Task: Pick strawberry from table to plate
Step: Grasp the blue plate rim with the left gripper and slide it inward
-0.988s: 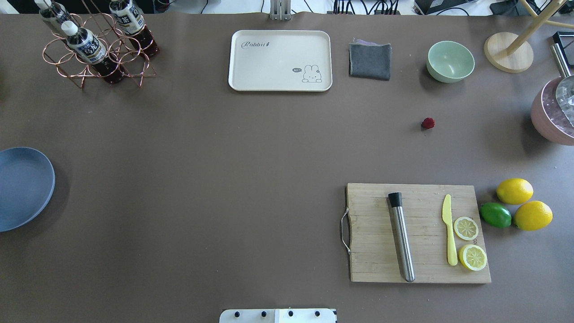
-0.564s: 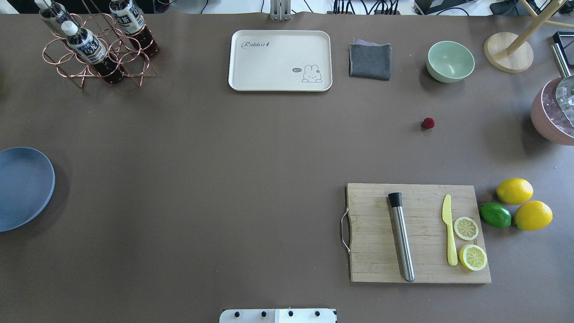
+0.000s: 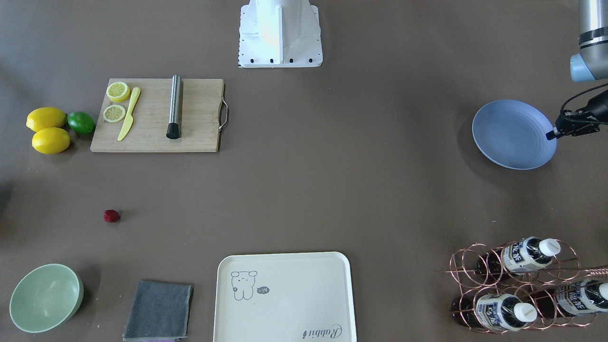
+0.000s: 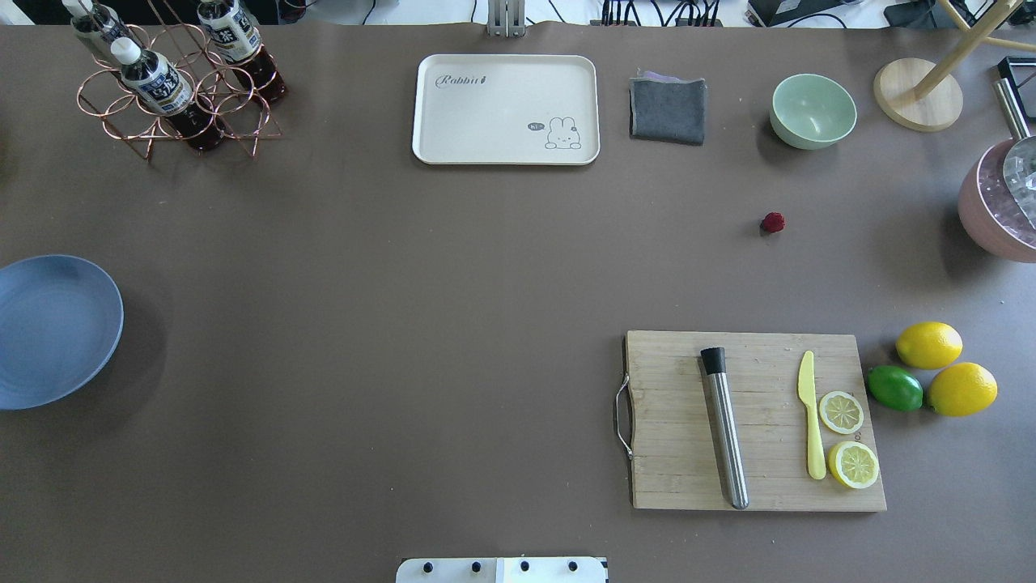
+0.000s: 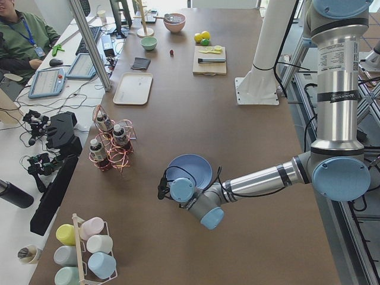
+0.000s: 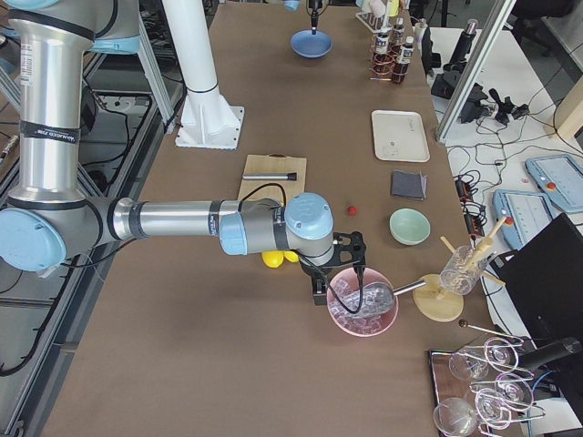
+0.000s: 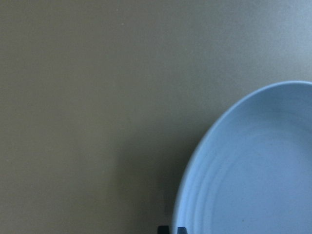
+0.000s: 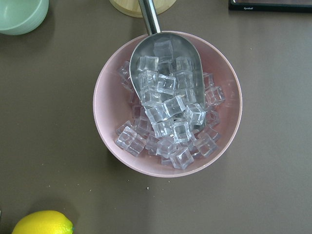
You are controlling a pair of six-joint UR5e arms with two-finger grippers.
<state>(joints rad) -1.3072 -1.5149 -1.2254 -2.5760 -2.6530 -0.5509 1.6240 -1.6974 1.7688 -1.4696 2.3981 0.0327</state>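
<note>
The strawberry point(image 4: 773, 222) point(image 3: 111, 216), small and dark red, lies on the bare table point(image 4: 405, 283) between the green bowl and the cutting board. The blue-grey plate point(image 4: 48, 332) point(image 3: 513, 135) sits far off at the table's left end. My left gripper point(image 3: 551, 135) is at the plate's outer rim, and in the left wrist view its two dark fingertips point(image 7: 164, 229) sit close together on that rim, shut on it. My right gripper point(image 6: 342, 273) hangs over a pink bowl of ice, well right of the strawberry. It is open.
A pink ice bowl point(image 8: 168, 105) with a metal scoop is under the right wrist. Lemons and a lime point(image 4: 894, 387) lie by the cutting board point(image 4: 757, 421). Along the far side are the green bowl point(image 4: 813, 110), grey cloth point(image 4: 668, 108), cream tray point(image 4: 506, 108) and bottle rack point(image 4: 174, 81).
The plate has shifted to the right, further into the overhead view, and its shadow has widened. The strawberry and everything else stay where they were.
</note>
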